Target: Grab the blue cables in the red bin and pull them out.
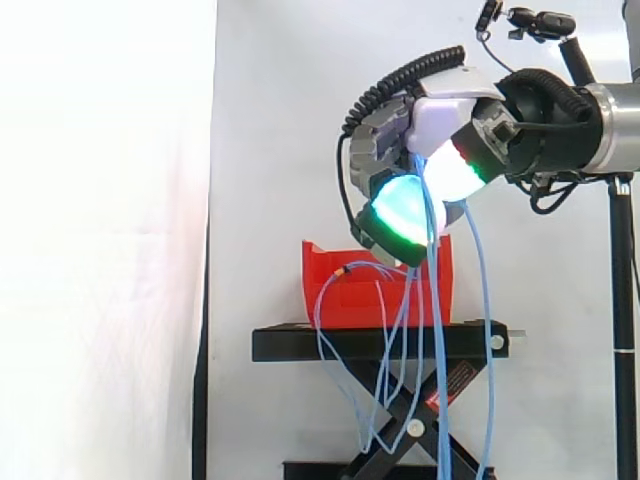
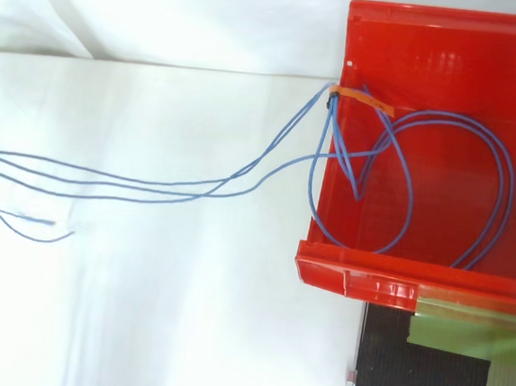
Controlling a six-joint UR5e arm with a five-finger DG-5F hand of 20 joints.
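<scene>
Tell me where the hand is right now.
Side view, upper right: the hand hangs above the red bin, pinching the blue cables, which trail down past the black stand.

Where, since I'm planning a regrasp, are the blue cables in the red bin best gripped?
Probably at the orange tie, where the blue cables bunch together by the wall of the red bin, coming down from above through its open top; the loops elsewhere lie spread apart.

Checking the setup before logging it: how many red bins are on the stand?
1. The red bin sits on the black stand, below the hand, which grips blue cables running out of the bin. No other bin seems hidden.
</scene>
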